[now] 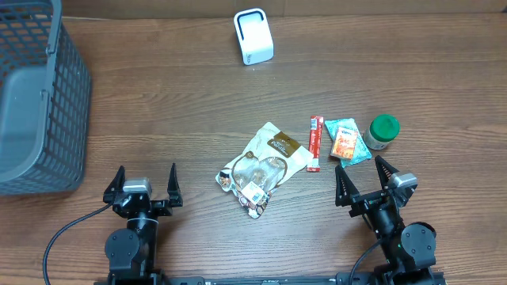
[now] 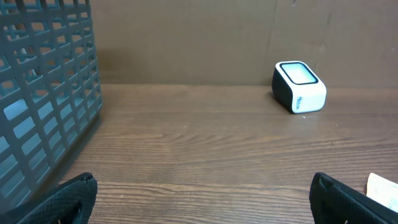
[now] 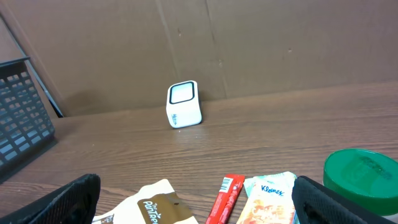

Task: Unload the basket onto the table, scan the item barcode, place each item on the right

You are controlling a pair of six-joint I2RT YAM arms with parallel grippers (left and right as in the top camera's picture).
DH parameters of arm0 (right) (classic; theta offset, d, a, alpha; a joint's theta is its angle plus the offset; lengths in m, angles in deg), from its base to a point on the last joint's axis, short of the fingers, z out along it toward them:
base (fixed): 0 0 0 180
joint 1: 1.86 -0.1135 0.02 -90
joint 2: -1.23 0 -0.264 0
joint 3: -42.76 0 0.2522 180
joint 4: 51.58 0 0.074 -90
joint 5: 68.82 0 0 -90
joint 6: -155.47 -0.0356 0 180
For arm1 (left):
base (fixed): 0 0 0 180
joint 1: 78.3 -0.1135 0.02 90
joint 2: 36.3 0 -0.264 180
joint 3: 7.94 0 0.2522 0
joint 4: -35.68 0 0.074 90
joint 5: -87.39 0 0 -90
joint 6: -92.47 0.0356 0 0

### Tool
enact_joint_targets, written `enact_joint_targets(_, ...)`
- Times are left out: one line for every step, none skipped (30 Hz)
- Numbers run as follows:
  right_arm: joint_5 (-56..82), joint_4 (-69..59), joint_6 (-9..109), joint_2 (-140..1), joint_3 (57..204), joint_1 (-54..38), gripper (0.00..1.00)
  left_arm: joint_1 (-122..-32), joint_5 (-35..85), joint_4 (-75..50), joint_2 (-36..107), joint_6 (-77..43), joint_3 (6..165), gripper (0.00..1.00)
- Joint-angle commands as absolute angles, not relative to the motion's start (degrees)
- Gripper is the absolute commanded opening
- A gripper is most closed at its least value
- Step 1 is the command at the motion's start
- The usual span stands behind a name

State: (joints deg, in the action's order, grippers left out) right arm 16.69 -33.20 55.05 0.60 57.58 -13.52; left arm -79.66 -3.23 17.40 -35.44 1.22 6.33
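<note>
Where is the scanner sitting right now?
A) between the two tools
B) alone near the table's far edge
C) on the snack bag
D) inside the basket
B: the white scanner stands by itself near the far edge, apart from the basket and the snack bag.

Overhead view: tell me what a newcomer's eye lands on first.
The grey basket fills the left edge; the white scanner stands alone at the back. Right of centre lie a snack bag, a red stick pack, a tissue pack and a green-lidded jar. The left end effector and right end effector sit open at the near edge.
</note>
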Motion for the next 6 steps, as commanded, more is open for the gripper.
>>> enact_joint_targets(17.0, -33.4, 55.5, 1.1, 57.0, -13.4, 1.0, -79.4, -2.6, 17.5, -36.0, 2.3, 6.1, 1.0)
enact_joint_targets(17.0, -33.4, 55.5, 1.1, 57.0, -13.4, 1.0, -79.4, -2.6, 17.5, -36.0, 2.3, 6.1, 1.0)
enact_joint_targets(17.0, -33.4, 55.5, 1.1, 57.0, -13.4, 1.0, -79.4, -2.6, 17.5, -36.0, 2.3, 6.1, 1.0)
enact_joint_targets(17.0, -33.4, 55.5, 1.1, 57.0, -13.4, 1.0, -79.4, -2.6, 17.5, -36.0, 2.3, 6.1, 1.0)
enact_joint_targets(17.0, -33.4, 55.5, 1.1, 57.0, -13.4, 1.0, -79.4, -2.6, 17.5, -36.0, 2.3, 6.1, 1.0)
enact_joint_targets(17.0, -33.4, 55.5, 1.1, 57.0, -13.3, 1.0, -79.4, -2.6, 17.5, -36.0, 2.3, 6.1, 1.0)
